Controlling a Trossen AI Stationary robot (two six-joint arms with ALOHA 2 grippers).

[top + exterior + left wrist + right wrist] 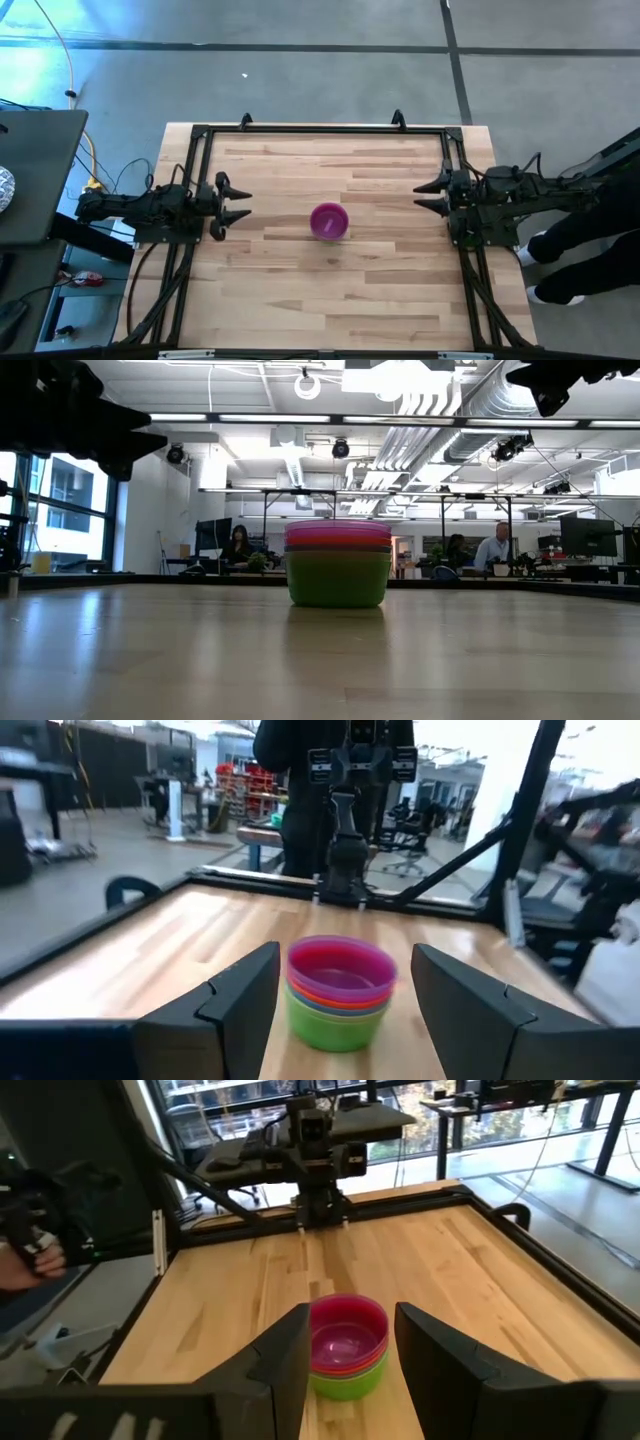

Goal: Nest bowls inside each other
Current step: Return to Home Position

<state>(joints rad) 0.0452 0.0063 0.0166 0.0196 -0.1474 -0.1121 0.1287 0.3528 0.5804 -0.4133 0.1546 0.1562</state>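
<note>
Hanging with its fingers partly apart and holding nothing, the left gripper sits at its own edge of the wooden table. Straight ahead of it, well apart from the fingertips, the stack of bowls stands upright near the table's middle, nested one inside another. The green bowl is outermost at the bottom, then come a bluish rim, a red one and a pink one, with the purple bowl innermost on top. A yellow one may be tucked among them, but the rims lie too close to tell. Beyond the stack, facing the left gripper, the right gripper waits at the opposite edge, its fingers likewise apart and empty. Behind that arm a person in dark clothes stands just off the table
</note>
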